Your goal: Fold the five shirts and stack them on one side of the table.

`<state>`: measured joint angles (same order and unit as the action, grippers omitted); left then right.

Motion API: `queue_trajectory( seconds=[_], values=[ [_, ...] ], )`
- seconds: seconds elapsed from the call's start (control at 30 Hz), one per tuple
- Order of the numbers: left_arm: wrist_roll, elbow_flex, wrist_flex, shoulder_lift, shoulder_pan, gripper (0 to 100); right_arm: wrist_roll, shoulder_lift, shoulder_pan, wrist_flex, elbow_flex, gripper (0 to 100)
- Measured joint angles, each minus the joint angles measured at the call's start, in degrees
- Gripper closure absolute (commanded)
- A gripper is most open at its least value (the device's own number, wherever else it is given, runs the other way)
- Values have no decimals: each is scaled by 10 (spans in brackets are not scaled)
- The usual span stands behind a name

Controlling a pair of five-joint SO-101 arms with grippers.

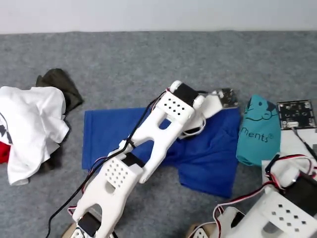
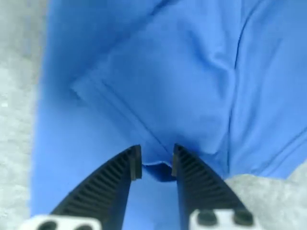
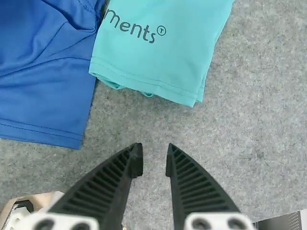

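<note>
A blue shirt (image 1: 208,158) lies spread flat in the middle of the grey table. My left gripper (image 1: 210,104) is low over it, a little right of its middle. In the left wrist view this gripper (image 2: 157,160) is part open around a small fold of the blue shirt (image 2: 168,72). A folded teal shirt (image 1: 257,131) lies just right of the blue one. My right gripper (image 3: 154,158) hovers part open over bare carpet, near the teal shirt (image 3: 158,52) and the blue shirt's hem (image 3: 38,72), holding nothing.
At the left edge is a heap of a white shirt (image 1: 29,124), a dark green shirt (image 1: 62,84) and a red shirt (image 1: 4,151). A black circuit board (image 1: 296,114) sits at the right edge. The right arm's base (image 1: 277,208) occupies the near right corner.
</note>
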<state>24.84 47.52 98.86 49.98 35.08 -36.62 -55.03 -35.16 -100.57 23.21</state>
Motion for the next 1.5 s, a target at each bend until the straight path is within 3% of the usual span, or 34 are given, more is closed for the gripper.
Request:
queue_trajectory(
  seconds=[0.23, 0.47, 0.9, 1.17, 1.5],
  values=[
    [-4, -123, 1, -4, -26, 893, 0, 0, 0, 0, 0, 907],
    [-4, -110, -2, -11, -32, 893, 0, 0, 0, 0, 0, 906],
    [-35, -18, 1, -41, 80, 887, 0, 0, 0, 0, 0, 905],
    [-35, -92, 1, -79, 142, 825, 0, 0, 0, 0, 0, 905],
    [-37, -176, 1, -80, 222, 819, 0, 0, 0, 0, 0, 905]
  ],
)
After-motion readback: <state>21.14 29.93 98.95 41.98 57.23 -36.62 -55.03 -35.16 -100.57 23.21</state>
